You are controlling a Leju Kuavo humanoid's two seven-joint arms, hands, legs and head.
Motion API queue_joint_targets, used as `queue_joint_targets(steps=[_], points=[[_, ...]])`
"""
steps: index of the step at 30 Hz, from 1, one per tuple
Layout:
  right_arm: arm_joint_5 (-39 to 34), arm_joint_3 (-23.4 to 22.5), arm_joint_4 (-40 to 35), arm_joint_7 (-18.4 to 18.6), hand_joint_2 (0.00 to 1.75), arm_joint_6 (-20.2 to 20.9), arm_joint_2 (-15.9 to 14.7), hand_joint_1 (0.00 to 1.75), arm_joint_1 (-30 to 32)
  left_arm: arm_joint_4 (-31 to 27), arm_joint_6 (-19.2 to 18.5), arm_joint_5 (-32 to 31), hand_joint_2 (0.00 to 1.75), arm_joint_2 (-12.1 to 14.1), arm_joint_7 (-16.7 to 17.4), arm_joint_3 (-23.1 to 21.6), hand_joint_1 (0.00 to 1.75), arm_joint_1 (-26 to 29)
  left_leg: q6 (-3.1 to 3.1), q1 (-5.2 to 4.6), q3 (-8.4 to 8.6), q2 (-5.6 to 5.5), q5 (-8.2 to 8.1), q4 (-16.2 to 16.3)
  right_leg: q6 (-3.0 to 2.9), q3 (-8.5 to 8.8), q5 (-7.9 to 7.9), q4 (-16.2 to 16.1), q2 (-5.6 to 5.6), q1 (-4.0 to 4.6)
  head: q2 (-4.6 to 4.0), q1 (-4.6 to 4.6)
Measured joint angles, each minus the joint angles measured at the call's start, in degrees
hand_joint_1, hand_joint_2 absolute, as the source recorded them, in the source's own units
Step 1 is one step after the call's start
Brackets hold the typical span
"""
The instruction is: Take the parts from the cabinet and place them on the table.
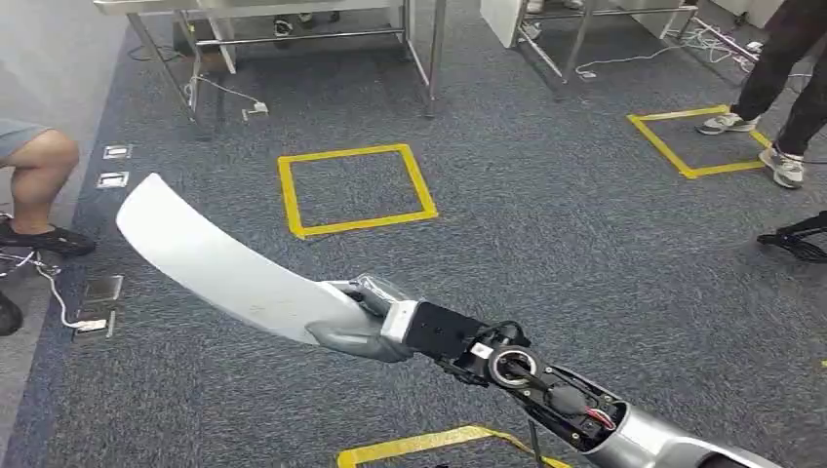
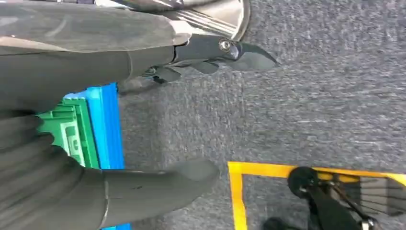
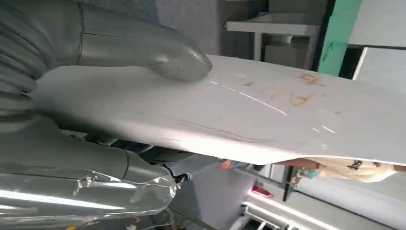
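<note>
A long, curved white panel part (image 1: 210,261) sticks out to the left over the grey carpet, gripped at its near end by my right hand (image 1: 366,317). Seen from the right wrist, the thumb (image 3: 163,52) presses on the panel's (image 3: 249,115) white face, which bears faint orange marks, while at least one other finger shows past its lower edge. My left hand (image 2: 143,110) hangs above the carpet with thumb and fingers apart and nothing between them.
Yellow tape squares (image 1: 356,190) mark the carpet. Metal table legs (image 1: 429,58) stand at the back. One person sits at the far left (image 1: 34,156) and another stands at the right (image 1: 780,88). A blue and green crate (image 2: 86,127) lies beside my left hand.
</note>
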Motion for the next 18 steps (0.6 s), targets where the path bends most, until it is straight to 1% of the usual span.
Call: queue_joint_targets(steps=[1, 2, 3, 4, 5, 6, 7, 8, 9, 10, 11, 12, 13, 14, 15, 16, 17, 18], points=[[0.0, 0.0, 0.0, 0.0, 1.75, 0.0, 0.0, 1.73, 0.0, 0.0, 0.0, 0.1, 1.75, 0.0, 0.0, 0.0, 0.0, 0.0, 0.0, -0.19, 1.21, -0.14, -0.78, 0.0, -0.42, 0.39, 2.45, -3.7, 0.02, 0.18, 0.0, 0.24], [0.0, 0.0, 0.0, 0.0, 1.75, 0.0, 0.0, 1.73, 0.0, 0.0, 0.0, 0.1, 1.75, 0.0, 0.0, 0.0, 0.0, 0.0, -0.02, -0.41, 2.39, -0.2, -1.53, 0.0, -1.0, 1.04, 6.36, -8.0, 0.06, 0.41, 0.0, 0.55], [0.0, 0.0, 0.0, -0.1, 1.75, 0.0, 0.0, 1.73, 0.0, 0.0, 0.0, 0.2, 1.75, -0.3, 0.0, 0.0, 0.0, 0.1, 0.02, -0.36, 2.76, -0.21, -2.29, -0.3, -1.83, 1.25, 12.73, -12.4, 0.11, 0.78, 0.0, 0.72], [0.0, 0.0, 0.1, -0.2, 1.75, 0.0, -0.1, 1.73, 0.2, 0.0, 0.0, 0.3, 1.75, -0.5, 0.0, 0.0, 0.0, -0.2, -0.28, -0.58, 3.48, -0.34, -2.84, 0.4, -2.27, 0.65, 15.4, -13.4, 0.71, 1.22, 0.0, -0.22], [0.0, 0.0, 0.1, -0.1, 1.75, 0.2, -0.1, 1.73, 0.1, 0.0, 0.0, 0.3, 1.75, -0.5, 0.0, 0.0, 0.0, -0.3, -0.61, -0.47, 3.36, -0.62, -3.17, -0.2, -2.34, 1.17, 14.32, -13.8, 0.49, 1.32, -0.02, 0.02], [0.0, 0.0, 0.1, -0.2, 1.75, 0.2, -0.1, 1.73, 0.1, 0.0, 0.0, 0.3, 1.75, -0.4, 0.1, 0.0, 0.0, -0.2, -0.87, -0.27, 3.71, -0.65, -3.19, -0.5, -2.58, 2.01, 14.83, -14.0, 0.4, 1.31, 0.0, 0.11], [0.0, 0.0, 0.0, -0.2, 1.75, 0.3, -0.1, 1.73, 0.0, 0.0, 0.0, 0.4, 1.75, -0.5, 0.1, 0.0, 0.0, -0.2, -1.12, -0.43, 3.84, -0.59, -2.83, 0.2, -2.91, 2.35, 14.51, -14.7, 0.29, 1.33, 0.0, 0.15], [0.0, 0.0, 0.0, -0.4, 1.75, 0.3, -0.1, 1.73, -0.1, 0.0, 0.0, 0.5, 1.75, -0.3, 0.2, 0.0, 0.0, -0.3, -1.35, -0.55, 3.88, -0.58, -2.67, 0.8, -3.06, 3.54, 14.59, -15.2, 0.61, 0.88, 0.0, 0.15], [0.0, 0.0, -0.1, -0.4, 1.75, 0.4, -0.1, 1.73, -0.1, 0.0, 0.0, 0.5, 1.75, -0.3, 0.2, 0.0, 0.0, -0.3, -1.65, -0.42, 2.46, -0.25, -2.11, 3.5, -3.16, 4.45, 14.41, -15.7, 0.56, 0.66, 0.0, 0.16], [0.0, 0.0, 0.0, -0.4, 1.75, 0.4, -0.1, 1.73, -0.2, 0.0, -0.1, 0.5, 1.75, -0.3, 0.1, 0.0, 0.0, -0.4, -2.2, -0.31, 0.03, -0.11, -1.87, 7.4, -3.46, 5.15, 14.04, -16.0, 0.34, 0.45, 0.0, -0.31], [0.0, 0.0, 0.0, -0.5, 1.75, 0.4, -0.1, 1.73, -0.2, 0.0, -0.1, 0.5, 1.75, -0.4, 0.1, 0.0, 0.0, -0.4, -2.48, 0.01, -3.08, -0.05, -2.62, 11.7, -3.53, 5.69, 13.59, -16.2, 0.29, 0.37, 0.0, -0.72], [0.0, 0.0, 0.0, -0.5, 1.75, 0.5, -0.1, 1.73, -0.2, 0.0, -0.1, 0.5, 1.75, -0.4, 0.1, 0.0, 0.0, -0.4, -2.81, 0.36, -6.2, 0.09, -4.38, 15.5, -3.5, 6.34, 12.97, -16.2, 0.24, 0.29, 0.0, -0.79], [0.0, 0.0, 0.0, -0.5, 1.75, 0.5, -0.1, 1.73, -0.1, 0.0, -0.1, 0.5, 1.75, -0.3, 0.1, 0.0, 0.0, -0.4, -3.25, 0.7, -8.85, 0.25, -6.61, 17.9, -3.41, 7.14, 12.2, -16.2, 0.25, 0.16, 0.0, -0.83], [-0.1, 0.0, 0.1, -0.5, 1.75, 0.5, -0.1, 1.73, -0.1, 0.0, -0.1, 0.5, 1.75, -0.3, 0.1, 0.0, 0.0, -0.2, -3.6, 0.98, -10.41, 0.37, -7.95, 18.1, -3.23, 8.03, 11.43, -16.2, 0.32, -0.02, 0.0, -0.9], [-0.1, 0.0, 0.1, -0.6, 1.75, 0.5, -0.1, 1.73, -0.1, 0.0, -0.1, 0.6, 1.75, -0.2, 0.2, 0.0, 0.0, 0.0, -3.95, 1.23, -10.89, 0.42, -7.86, 16.4, -3.04, 9.05, 10.68, -16.2, 0.44, -0.24, 0.0, -0.96], [-0.1, 0.1, 0.2, -0.6, 1.75, 0.5, -0.1, 1.73, -0.1, 0.0, -0.1, 0.6, 1.75, -0.2, 0.2, 0.0, 0.0, 0.1, -4.21, 1.45, -10.55, 0.47, -6.37, 13.2, -2.76, 10.16, 9.83, -16.2, 0.5, -0.53, 0.0, -1.05], [-0.1, 0.1, 0.2, -0.6, 1.75, 0.5, -0.1, 1.73, -0.1, 0.0, -0.1, 0.6, 1.75, -0.1, 0.2, 0.0, 0.0, 0.1, -4.53, 1.69, -9.62, 0.58, -3.13, 8.6, -2.37, 11.38, 8.88, -16.2, 0.49, -0.82, 0.0, -1.18], [-0.1, 0.1, 0.2, -0.6, 1.75, 0.5, -0.1, 1.73, -0.1, 0.0, -0.1, 0.7, 1.75, 0.0, 0.2, 0.0, 0.0, 0.1, -4.69, 1.91, -8.58, 0.9, 1.96, 3.8, -1.91, 12.2, 7.87, -16.2, 0.36, -0.99, 0.0, -1.46]])
